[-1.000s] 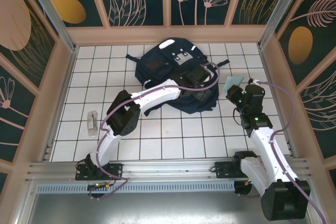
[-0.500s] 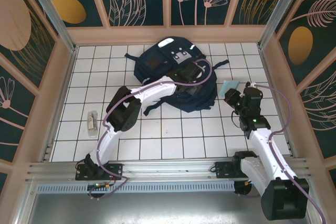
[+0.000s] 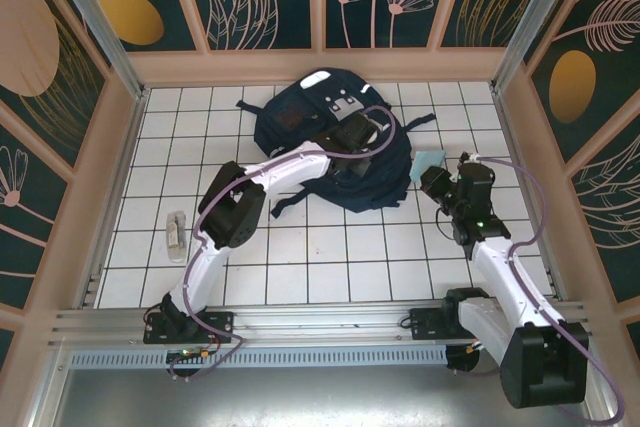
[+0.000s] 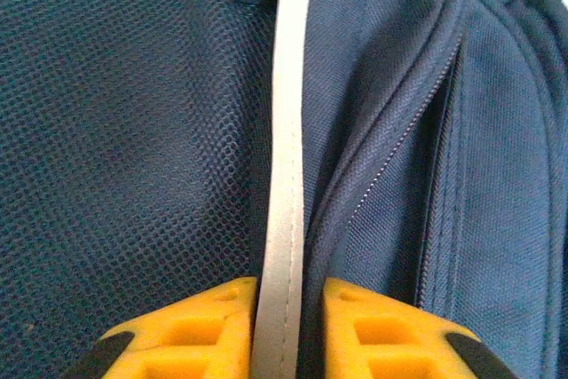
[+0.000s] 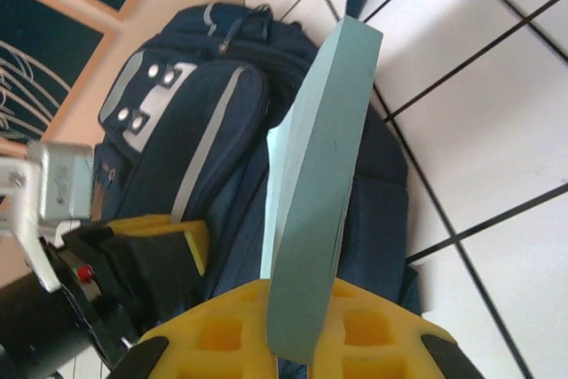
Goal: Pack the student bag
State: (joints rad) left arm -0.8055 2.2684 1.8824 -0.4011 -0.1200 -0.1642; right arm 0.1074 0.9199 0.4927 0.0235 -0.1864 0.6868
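Top view: the bag [image 3: 290, 127] lies flat at the far side of the table, patches up, long axis running far-left to near-right. The left gripper [image 3: 352, 136] is on top of it, mid-body. The right gripper [image 3: 433, 176] sits just off the bag's right edge, carrying a pale teal pad [image 3: 430, 160]. From the right gripper the bag is close by, to the left and slightly beyond. The left arm is nearer and in contact.

Left wrist: the left gripper [image 4: 288, 299] has its jaws narrow, pinched on the bag's white stripe [image 4: 284, 175] and the navy fold beside it. The stripe runs straight ahead from the fingers. A zip [image 4: 390, 153] sits just right of the stripe, slanting away; we can't tell if it's parted. There is mesh left of the stripe.

Right wrist: the right gripper [image 5: 297, 330] is clamped on the pad [image 5: 319, 157], edge-on, long axis pointing straight out from the fingers. The bag [image 5: 155, 161] lies ahead and left, partly behind the pad. We see no open mouth here.

Our read: the insert depends on the left grip pulling up a mouth that faces the pad's leading edge. The bag is soft navy fabric and slumped, so expect it to sag.
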